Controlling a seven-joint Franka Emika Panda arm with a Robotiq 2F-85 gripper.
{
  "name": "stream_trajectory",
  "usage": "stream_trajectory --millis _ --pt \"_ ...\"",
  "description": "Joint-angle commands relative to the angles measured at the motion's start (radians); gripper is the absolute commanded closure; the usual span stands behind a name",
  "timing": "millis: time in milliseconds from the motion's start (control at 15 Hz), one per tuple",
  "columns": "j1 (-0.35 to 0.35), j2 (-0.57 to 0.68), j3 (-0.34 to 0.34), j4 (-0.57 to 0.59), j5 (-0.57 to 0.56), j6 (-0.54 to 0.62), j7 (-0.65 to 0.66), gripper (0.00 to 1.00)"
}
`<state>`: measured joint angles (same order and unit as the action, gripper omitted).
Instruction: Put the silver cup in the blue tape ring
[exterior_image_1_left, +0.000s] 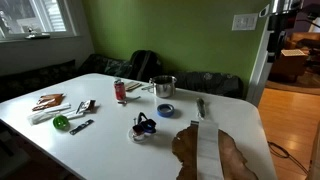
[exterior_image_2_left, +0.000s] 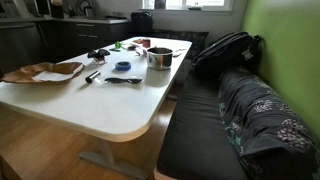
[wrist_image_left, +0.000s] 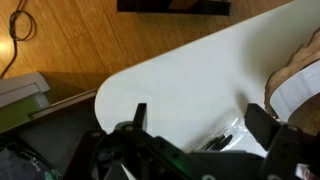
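In the wrist view my gripper (wrist_image_left: 203, 128) takes the lower edge of the frame. Its two dark fingers (wrist_image_left: 140, 116) stand wide apart with nothing between them, only a clear plastic packet on the white table (wrist_image_left: 180, 85) beneath. The wood floor (wrist_image_left: 90, 40) fills the upper left. In both exterior views the silver cup (exterior_image_1_left: 163, 86) (exterior_image_2_left: 159, 57) stands upright near the table's edge by the bench, its long axis vertical and its mouth pointing up. The blue tape ring (exterior_image_1_left: 165, 110) (exterior_image_2_left: 124, 66) lies flat near the cup but apart from it. A red can (exterior_image_1_left: 120, 90) stands left of the cup.
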<state>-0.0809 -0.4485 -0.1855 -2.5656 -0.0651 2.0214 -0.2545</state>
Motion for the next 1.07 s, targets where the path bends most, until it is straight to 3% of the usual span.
stream_trajectory --millis 0,267,467,867,933,1000 --pt "-0.007 0.001 0.007 0.001 0.004 -0.001 -0.003 0.0" --pt "-0.007 0.001 0.007 0.001 0.004 -0.001 -0.003 0.0" --pt "0.06 0.101 0.041 -0.031 0.046 0.14 -0.03 0.0" --pt "0.165 0.372 0.207 -0.04 -0.033 0.324 0.008 0.0" --pt "0.143 0.289 0.185 -0.058 0.002 0.272 -0.006 0.0" --pt "0.152 0.324 0.203 -0.055 0.002 0.291 0.005 0.0"
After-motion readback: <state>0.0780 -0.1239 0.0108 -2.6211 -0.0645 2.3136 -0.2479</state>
